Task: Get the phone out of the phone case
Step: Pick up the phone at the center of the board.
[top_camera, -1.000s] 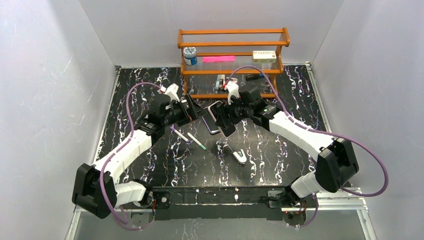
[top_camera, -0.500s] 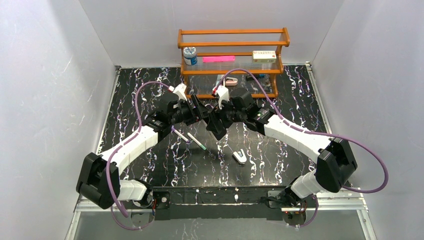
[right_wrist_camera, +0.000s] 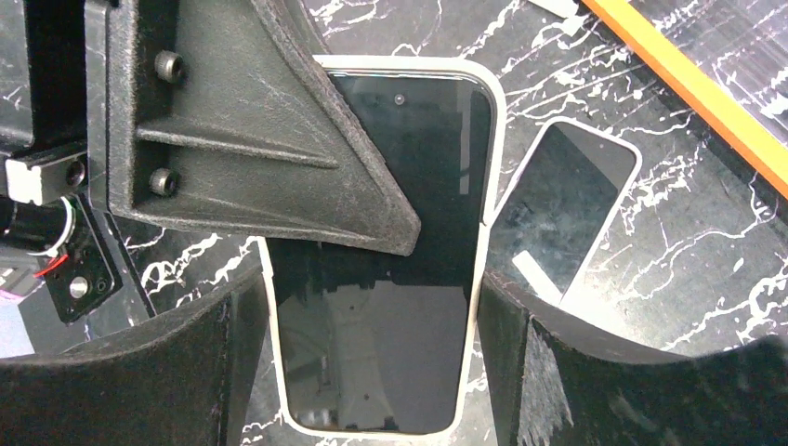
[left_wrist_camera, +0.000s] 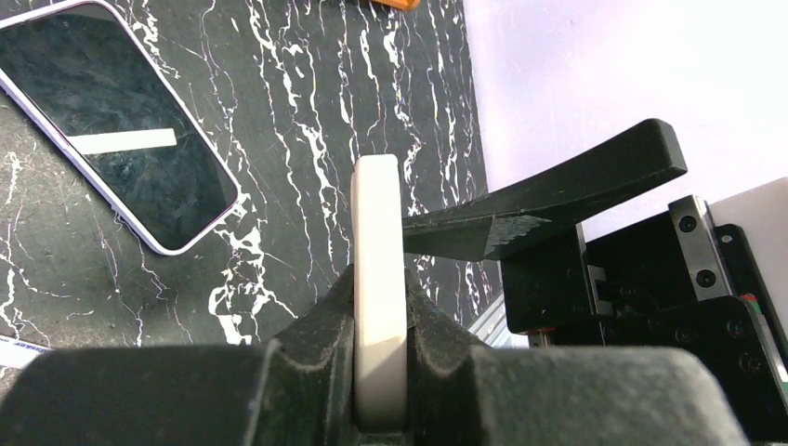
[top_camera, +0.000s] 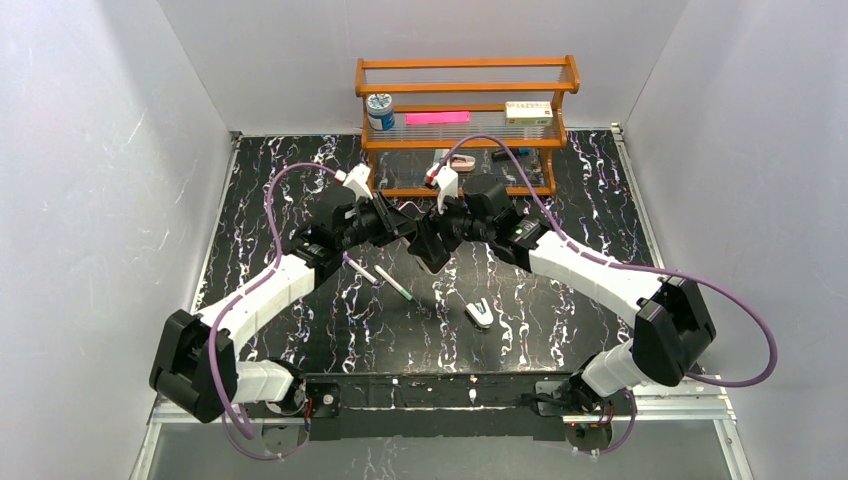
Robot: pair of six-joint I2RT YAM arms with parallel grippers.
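The phone [right_wrist_camera: 390,279], dark-screened, sits in a cream phone case [right_wrist_camera: 485,167] held up above the table. My right gripper [right_wrist_camera: 372,297] is shut across the case's width, one finger on each long side. My left gripper [left_wrist_camera: 379,288] is shut on the case's cream edge [left_wrist_camera: 378,214]; its finger [right_wrist_camera: 269,149] lies over the screen's upper left. In the top view both grippers, left [top_camera: 405,226] and right [top_camera: 432,242], meet at the table's middle and hide the phone.
A second phone [right_wrist_camera: 567,218] with a pale rim lies flat on the black marbled table [left_wrist_camera: 307,102], just beside the held one. Two pens [top_camera: 393,283] and a small white clip [top_camera: 480,312] lie nearer the front. A wooden rack [top_camera: 465,100] stands at the back.
The right arm carried the cased phone a little left and up. The left arm came in to meet it, and its jaws closed from open onto the case's edge.
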